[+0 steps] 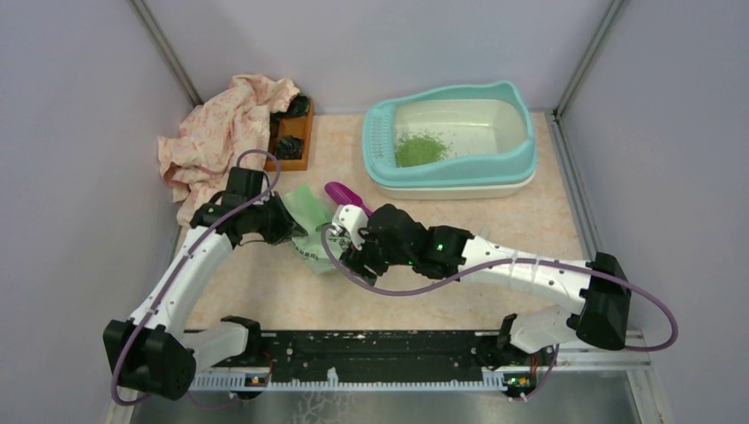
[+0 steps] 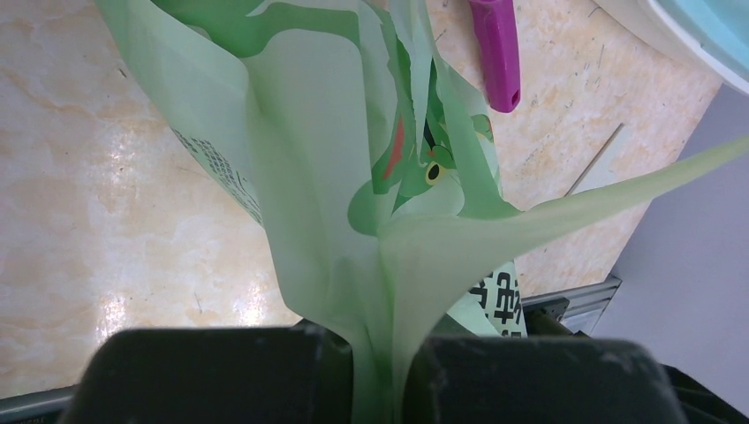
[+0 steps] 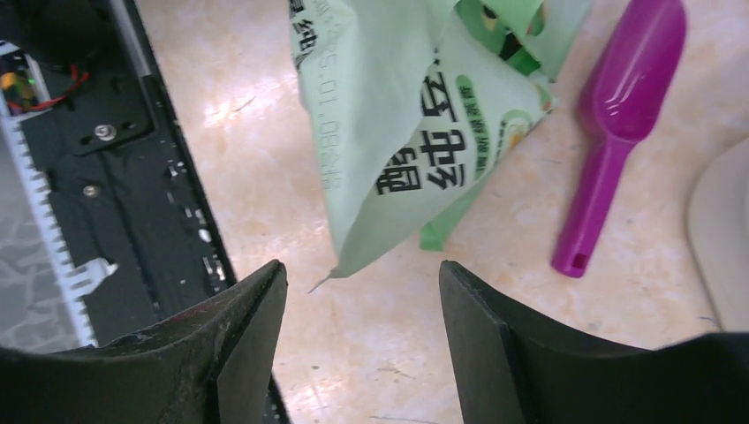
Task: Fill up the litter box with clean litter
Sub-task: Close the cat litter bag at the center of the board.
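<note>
The pale green printed plastic bag (image 2: 318, 177) is clamped by the left gripper (image 2: 375, 353); the right gripper (image 3: 362, 305) is spread, empty. Green granular litter (image 1: 419, 148) is thinly piled in the teal-rimmed plastic litter box (image 1: 526, 146). A second bag grip is judged necessary before further pouring.

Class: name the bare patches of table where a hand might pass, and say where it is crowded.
Bare: the strip between the litter box and the right arm; the near strip before the base rail. Crowded: around the bag and scoop, and the cloth corner.
</note>
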{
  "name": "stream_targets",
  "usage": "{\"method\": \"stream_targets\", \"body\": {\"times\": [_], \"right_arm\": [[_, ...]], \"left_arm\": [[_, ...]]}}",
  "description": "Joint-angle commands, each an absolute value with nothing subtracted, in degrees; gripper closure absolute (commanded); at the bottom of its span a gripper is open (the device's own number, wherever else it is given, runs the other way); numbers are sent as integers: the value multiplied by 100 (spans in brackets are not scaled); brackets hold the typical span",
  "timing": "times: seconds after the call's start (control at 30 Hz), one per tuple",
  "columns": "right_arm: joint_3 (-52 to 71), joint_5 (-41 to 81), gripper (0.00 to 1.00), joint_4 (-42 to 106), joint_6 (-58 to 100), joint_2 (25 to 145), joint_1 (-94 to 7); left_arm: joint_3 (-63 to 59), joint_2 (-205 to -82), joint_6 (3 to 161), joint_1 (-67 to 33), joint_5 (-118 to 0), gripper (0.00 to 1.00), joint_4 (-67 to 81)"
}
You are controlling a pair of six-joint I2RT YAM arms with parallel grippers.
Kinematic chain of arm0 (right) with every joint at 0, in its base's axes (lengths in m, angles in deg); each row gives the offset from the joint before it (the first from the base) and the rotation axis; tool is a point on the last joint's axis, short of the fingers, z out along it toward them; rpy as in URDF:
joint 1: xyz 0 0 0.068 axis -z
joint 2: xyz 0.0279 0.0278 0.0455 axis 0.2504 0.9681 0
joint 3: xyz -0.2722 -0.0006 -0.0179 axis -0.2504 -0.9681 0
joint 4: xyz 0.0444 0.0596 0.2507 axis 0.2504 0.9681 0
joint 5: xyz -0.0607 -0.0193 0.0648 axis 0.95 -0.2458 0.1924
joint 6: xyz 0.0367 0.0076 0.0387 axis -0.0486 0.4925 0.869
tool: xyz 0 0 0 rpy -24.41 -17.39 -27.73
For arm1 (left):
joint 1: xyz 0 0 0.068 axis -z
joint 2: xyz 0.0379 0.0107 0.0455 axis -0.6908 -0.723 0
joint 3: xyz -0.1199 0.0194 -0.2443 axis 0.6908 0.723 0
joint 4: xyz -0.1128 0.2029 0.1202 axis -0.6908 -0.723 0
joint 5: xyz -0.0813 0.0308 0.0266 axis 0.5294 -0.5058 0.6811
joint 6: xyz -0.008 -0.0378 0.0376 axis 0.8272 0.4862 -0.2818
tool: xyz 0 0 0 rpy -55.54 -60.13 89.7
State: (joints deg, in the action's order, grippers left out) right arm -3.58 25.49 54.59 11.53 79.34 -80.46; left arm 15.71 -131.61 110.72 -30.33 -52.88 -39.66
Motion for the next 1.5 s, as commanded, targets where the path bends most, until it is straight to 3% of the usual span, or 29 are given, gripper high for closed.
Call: {"method": "stream_targets", "body": {"times": [0.0,0.17,0.63,0.77,0.83,0.97,1.0,1.3,1.47], "right_arm": [[-51,3073,33,4994,582,7937,-8121],[207,3106,26,4890,234,8109,-8293],[1227,2549,25,5008,197,9547,-8499],[1183,2976,27,4780,357,9868,-8472],[1218,3086,38,4679,516,9985,-8365],[1191,3027,92,4521,878,9960,-8055],[1143,3020,100,4484,912,9890,-7999],[915,3007,100,4661,450,9390,-7901],[654,2922,100,4641,119,9151,-7903]], "left_arm": [[1335,-13055,10972,-3095,-5277,100,-3539],[1314,-13083,10991,-3095,-5231,100,-3523],[1185,-13151,11033,-3104,-5160,100,-3497],[1124,-13167,11051,-3104,-5091,100,-3505],[1079,-13153,11046,-3104,-5071,100,-3526],[1003,-13138,11027,-3104,-5106,97,-3637],[990,-13134,11027,-3104,-5125,95,-3651],[715,-13589,10922,-3121,-5276,64,-3715],[447,-14131,10768,-3139,-5311,59,-3708]]}}
